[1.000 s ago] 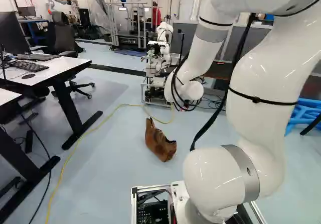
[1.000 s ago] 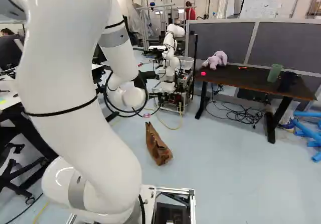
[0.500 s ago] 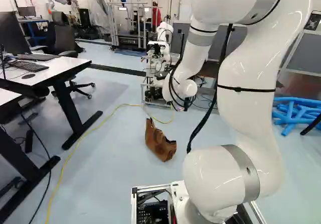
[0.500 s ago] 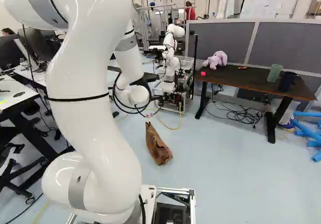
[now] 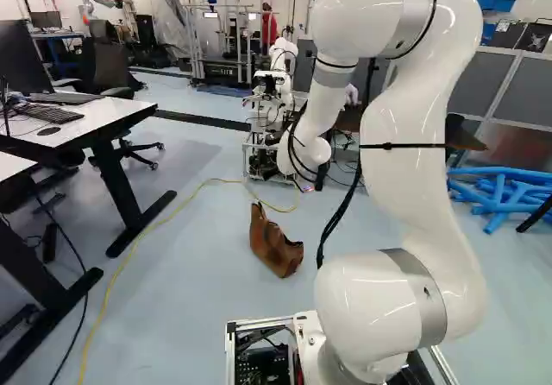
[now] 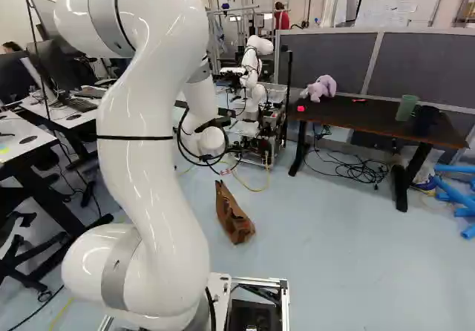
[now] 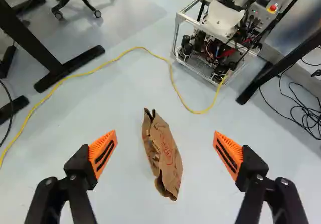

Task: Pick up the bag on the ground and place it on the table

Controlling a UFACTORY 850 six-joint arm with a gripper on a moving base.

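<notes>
On the floor lies a crumpled brown paper bag (image 5: 276,245), also in the right base view (image 6: 234,214). My gripper (image 5: 323,176) is mostly hidden behind the wrist in the left base view, only a dark part showing. In the wrist view the gripper (image 7: 165,133) is open, its orange pads far apart with nothing held. The bag (image 7: 163,153) appears on the floor below, between the two fingers as seen from there, touching neither. A dark-topped table (image 6: 371,117) stands at the right of the right base view.
The table bears a purple plush toy (image 6: 320,88), a green cup (image 6: 406,108) and a dark cup. Another robot (image 5: 274,100) stands beyond the bag. A yellow cable (image 7: 175,86) crosses the floor. White desks (image 5: 86,116) stand left; blue tubes (image 5: 500,191) lie right.
My arm has swung: its upper part has come lower and shifted leftward in the left base view, rightward in the right base view. Base and bag have stayed put.
</notes>
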